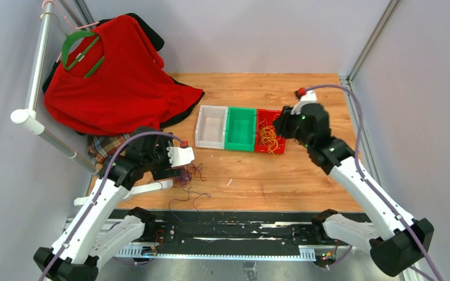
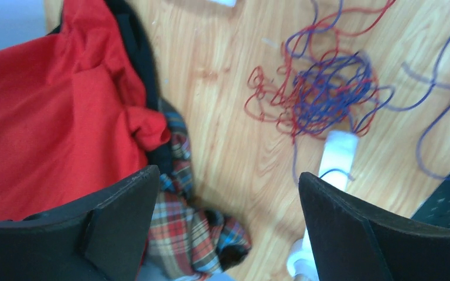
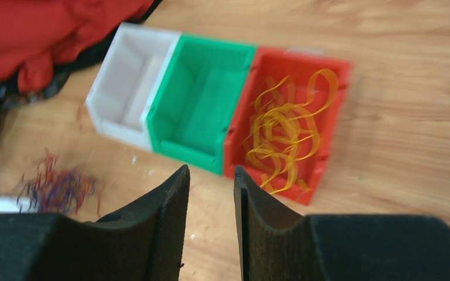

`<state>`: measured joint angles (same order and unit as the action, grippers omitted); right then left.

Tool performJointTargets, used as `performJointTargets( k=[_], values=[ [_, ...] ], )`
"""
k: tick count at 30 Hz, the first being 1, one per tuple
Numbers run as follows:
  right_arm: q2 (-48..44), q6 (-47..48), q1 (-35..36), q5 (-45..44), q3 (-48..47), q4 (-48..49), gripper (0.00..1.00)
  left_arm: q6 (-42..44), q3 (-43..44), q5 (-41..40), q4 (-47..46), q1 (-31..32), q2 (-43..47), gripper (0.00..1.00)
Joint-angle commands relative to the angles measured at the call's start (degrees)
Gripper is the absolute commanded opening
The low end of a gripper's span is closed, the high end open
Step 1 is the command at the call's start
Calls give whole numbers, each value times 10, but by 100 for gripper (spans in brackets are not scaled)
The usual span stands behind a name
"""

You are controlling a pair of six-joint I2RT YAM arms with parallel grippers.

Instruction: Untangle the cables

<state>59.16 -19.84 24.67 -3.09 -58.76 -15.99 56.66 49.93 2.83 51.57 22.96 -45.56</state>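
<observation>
Far left, a red shirt (image 1: 117, 76) on a green hanger (image 1: 79, 50) spills onto the table, with a plaid cloth (image 1: 102, 146) bunched at its near edge. Just right of that we find the left gripper (image 2: 228, 187), its jaws spread wide and empty, hovering at the near left of the table. Ahead of its fingers lies the tangle (image 2: 322, 93): dark red and purple-black cables knotted in one curly clump on the wood, loose purple strands trailing right and toward the near edge, and a white bar (image 2: 340, 152) lying beside it. Moving to mid-table, three bins stand touching in a row: a white bin (image 1: 211, 126), a green bin (image 1: 240, 129), both apparently bare inside, then a red bin (image 1: 269, 137) holding the yellow-orange cables (image 3: 284, 137) in a loose heap. Over that red bin sits the right gripper (image 3: 211, 193), fingers drawn to a narrow slit with nothing between them. We judge that yellow is sorted and the red-purple knot is the step in hand. Next, we reckon the left arm must drop onto an outlying strand, pinch that one colour alone, and draw it out gently, ideally with the right arm crossing over to pin the clump.
</observation>
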Motion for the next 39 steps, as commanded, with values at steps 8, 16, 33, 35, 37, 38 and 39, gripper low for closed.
performJointTargets(
  k=[8, 16, 33, 35, 37, 38, 39],
  values=[
    [51, 8, 217, -77, 118, 135, 35, -124, 23, 137, -21, -20, -211, 84],
    [62, -5, 276, -76, 179, 216, 45, -106, 5, 146, -43, -25, -296, 72],
    [195, -81, 315, 36, 160, 376, 54, -154, 109, 235, 47, -25, -182, 1],
    [212, -77, 327, 49, 141, 387, 54, -171, 127, 245, 50, -25, -168, 1],
    [233, -70, 341, 53, 120, 384, 55, -167, 135, 244, 58, -25, -160, 1],
    [243, -68, 348, 50, 105, 378, 55, -164, 134, 235, 59, -25, -156, 1],
    [256, -66, 354, 46, 99, 377, 55, -163, 132, 227, 60, -25, -154, 1]
  ],
)
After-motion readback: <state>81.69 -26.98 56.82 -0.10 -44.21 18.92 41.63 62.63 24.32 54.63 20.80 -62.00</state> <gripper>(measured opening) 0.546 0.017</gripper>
